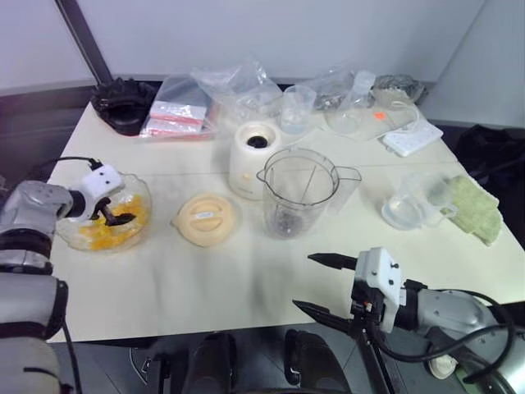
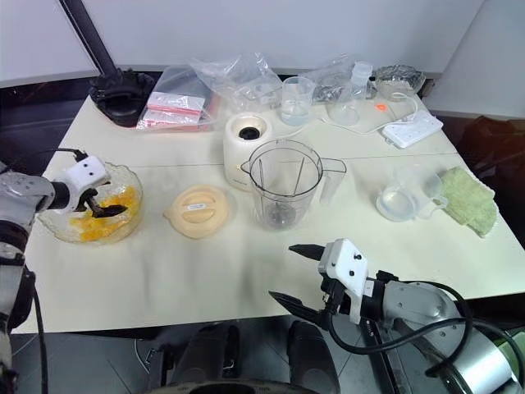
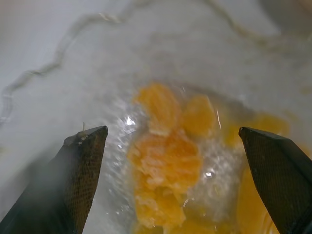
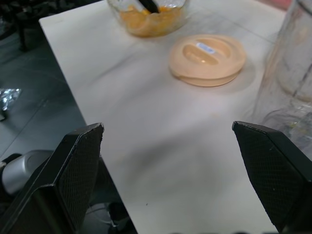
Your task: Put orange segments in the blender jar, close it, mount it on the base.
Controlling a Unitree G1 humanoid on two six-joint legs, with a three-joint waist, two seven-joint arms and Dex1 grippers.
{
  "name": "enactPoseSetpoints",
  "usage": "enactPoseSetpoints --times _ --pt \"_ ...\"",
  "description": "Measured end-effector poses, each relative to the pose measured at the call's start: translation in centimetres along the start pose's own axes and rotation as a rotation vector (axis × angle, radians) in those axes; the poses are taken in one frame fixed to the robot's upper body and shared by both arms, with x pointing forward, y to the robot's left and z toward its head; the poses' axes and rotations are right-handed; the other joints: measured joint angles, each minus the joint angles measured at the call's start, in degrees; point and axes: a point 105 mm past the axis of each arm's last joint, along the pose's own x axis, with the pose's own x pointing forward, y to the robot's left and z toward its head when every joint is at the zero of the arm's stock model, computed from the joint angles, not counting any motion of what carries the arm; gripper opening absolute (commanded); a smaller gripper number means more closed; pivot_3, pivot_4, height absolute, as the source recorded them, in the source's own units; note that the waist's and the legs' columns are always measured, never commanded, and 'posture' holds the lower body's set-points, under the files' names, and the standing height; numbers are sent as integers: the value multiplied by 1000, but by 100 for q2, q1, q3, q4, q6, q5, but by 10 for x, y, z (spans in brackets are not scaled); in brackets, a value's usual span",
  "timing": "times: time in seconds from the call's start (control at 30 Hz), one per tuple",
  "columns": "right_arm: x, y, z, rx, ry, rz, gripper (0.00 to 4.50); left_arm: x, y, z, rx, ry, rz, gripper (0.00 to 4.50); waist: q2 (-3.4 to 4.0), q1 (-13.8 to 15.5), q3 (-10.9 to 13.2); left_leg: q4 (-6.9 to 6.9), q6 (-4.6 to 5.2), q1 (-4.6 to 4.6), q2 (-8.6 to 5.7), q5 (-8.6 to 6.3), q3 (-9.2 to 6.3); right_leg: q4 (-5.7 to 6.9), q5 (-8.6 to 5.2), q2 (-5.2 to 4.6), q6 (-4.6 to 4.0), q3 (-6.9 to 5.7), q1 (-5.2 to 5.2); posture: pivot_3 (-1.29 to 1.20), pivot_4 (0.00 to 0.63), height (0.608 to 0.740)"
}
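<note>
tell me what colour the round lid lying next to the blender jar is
Pale peach lid, clearest in the right wrist view, beside the blender jar.

No text, brand, number or sign can be read anywhere. A small white sticker is seen on the peach lid (image 1: 205,218) — its print is too small to make out. Red-and-white labels are seen on the plastic bags (image 1: 174,118) at the table's far side, lettering illegible. A small orange tag (image 1: 379,116) is seen near the white power strip (image 1: 411,138) — no characters can be told. No visible markings on the base (image 1: 253,159) or blender jar (image 1: 299,192).
</note>
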Motion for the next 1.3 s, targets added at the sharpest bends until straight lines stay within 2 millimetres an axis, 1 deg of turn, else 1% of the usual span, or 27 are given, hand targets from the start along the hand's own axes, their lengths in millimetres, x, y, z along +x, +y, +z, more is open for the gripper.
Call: enactPoseSetpoints --times 0.1,0.2,0.3,0.47,0.57,0.7,0.77,0.8,0.87,0.9,0.93,1.0,1.03,1.17,1.3 --pt "1 -1 3 -9 -4 -9 4441 4 1 4 26 35 1 4500 -5 0 -1 2 0 0 1 0 -2 1 0 -1 -1 0 0 0 150 740" --pt "4 0 2 -4 -9 -14 4441 7 4 2 53 86 28 4500 -7 -5 -1 2 0 0 0 0 -2 1 0 -1 1 0 0 0 150 740" --pt "9 2 2 2 -18 -11 4441 12 2 0 69 122 36 4500 -8 -9 0 2 0 0 1 0 -2 5 0 -1 2 0 -1 0 150 740" --pt "13 2 1 -3 -17 -26 4441 12 6 -4 104 178 65 4500 -11 -6 -1 4 0 4 0 0 -2 14 0 -1 1 0 -1 0 150 740" --pt "16 2 0 9 -15 -36 4441 11 10 -6 102 195 99 4500 -11 -7 -1 9 0 5 1 0 -3 32 -3 -2 2 0 -4 0 150 740" --pt "19 4 -3 13 -10 -44 4441 16 10 -2 102 196 127 4500 -10 -3 -1 35 0 4 3 0 -8 58 -5 -1 3 0 -7 0 150 740" --pt "18 4 -3 17 -8 -49 4500 18 10 -2 98 197 137 3987 -10 -6 -1 53 0 4 5 0 -8 66 -4 -1 3 0 -4 0 150 740" --pt "18 4 -4 18 -7 -50 4500 20 9 -1 93 198 135 3658 -10 -7 -1 63 0 3 6 0 -9 69 -4 -2 3 0 -1 0 150 740" --pt "18 4 -4 20 -6 -51 4500 25 4 1 73 196 123 2671 -10 -5 -1 79 0 4 9 0 -9 69 -1 -3 -1 0 4 0 150 740" --pt "17 4 -3 19 -4 -54 4500 27 2 1 48 191 117 2066 -10 -7 -1 83 0 4 10 0 -9 69 0 -5 -3 0 6 0 150 740" --pt "16 4 -2 15 -4 -56 4500 28 0 -1 24 191 112 1603 -10 -8 -1 84 0 4 11 0 -8 69 0 -6 -3 0 6 0 150 740" --pt "14 4 1 12 -8 -64 4500 30 -3 -3 -10 192 103 509 -10 -11 -1 85 -1 4 11 0 -8 69 1 -7 -4 0 6 0 150 740" --pt "13 3 1 17 -7 -65 4500 30 -4 -5 -18 198 99 30 -11 -15 -1 84 0 4 11 0 -8 69 1 -6 -4 0 6 0 150 740" --pt "9 1 5 13 -6 -74 4500 31 -4 -8 -65 204 120 30 -9 -16 -2 79 0 4 10 -1 -9 71 1 -4 -4 -1 3 0 150 740" --pt "7 0 8 10 -3 -71 4500 31 -3 -9 -69 208 134 30 -9 -21 -2 80 0 5 11 -1 -8 75 1 -2 -4 -1 3 0 150 740"
